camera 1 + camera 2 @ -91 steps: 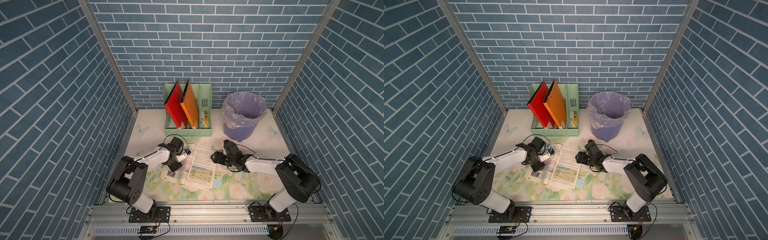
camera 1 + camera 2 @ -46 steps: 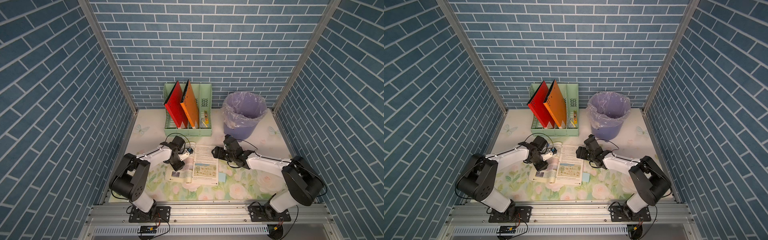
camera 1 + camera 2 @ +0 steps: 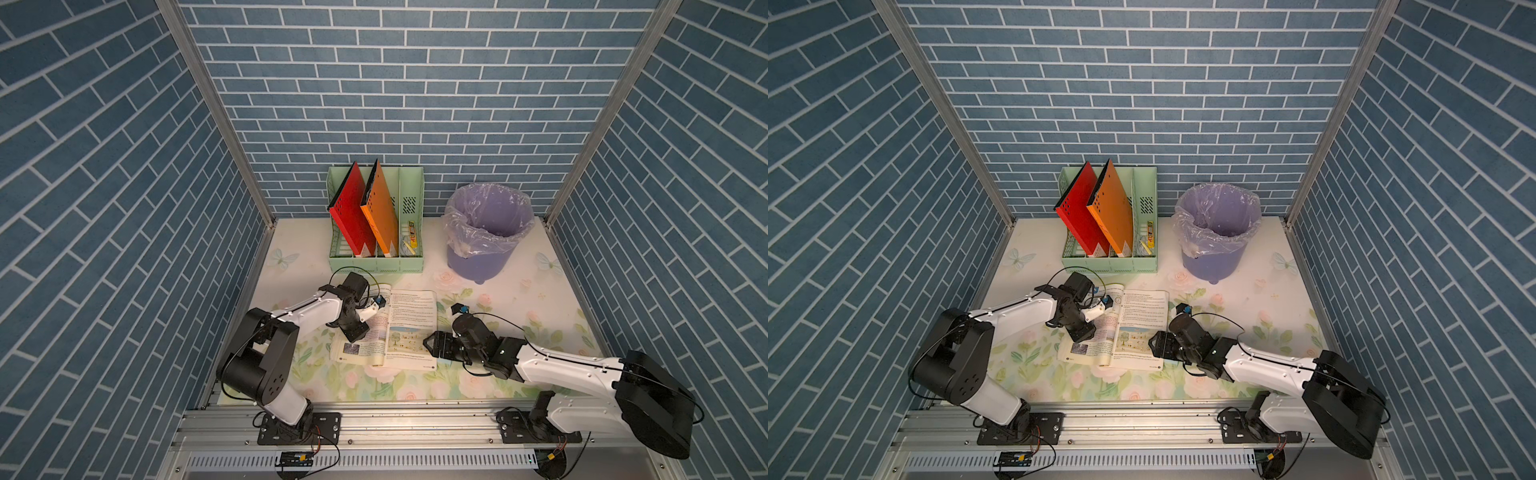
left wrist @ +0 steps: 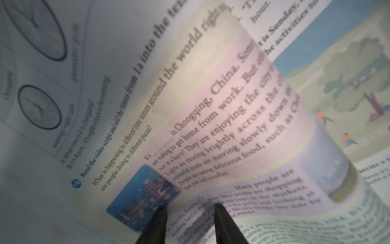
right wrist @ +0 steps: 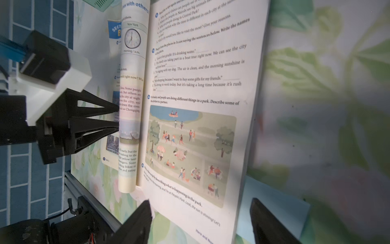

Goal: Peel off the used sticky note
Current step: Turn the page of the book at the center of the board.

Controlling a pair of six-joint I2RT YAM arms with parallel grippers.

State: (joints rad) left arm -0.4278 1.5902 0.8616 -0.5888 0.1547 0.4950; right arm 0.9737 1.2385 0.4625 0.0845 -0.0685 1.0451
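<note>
An open book (image 3: 409, 328) lies on the floral table, with its left pages curled up (image 5: 130, 118). The used sticky note (image 5: 274, 211) is pale blue and pokes out from under the book's near right corner. In both top views my right gripper covers most of it. My right gripper (image 5: 200, 206) is open and low over that corner (image 3: 430, 347), one finger over the page and one over the note. My left gripper (image 4: 190, 208) is part open, its fingertips (image 5: 115, 118) pressed against the curled left pages (image 3: 356, 334). I see nothing clamped between them.
A green file holder (image 3: 376, 232) with a red and an orange folder stands at the back. To its right is a purple bin (image 3: 488, 232) lined with a clear bag. The metal rail (image 3: 395, 415) runs along the front table edge.
My right gripper has moved from the book's far right edge to its near right corner, over the note, jaws slightly narrower. The book has turned straighter. My left gripper stays on the left pages.
</note>
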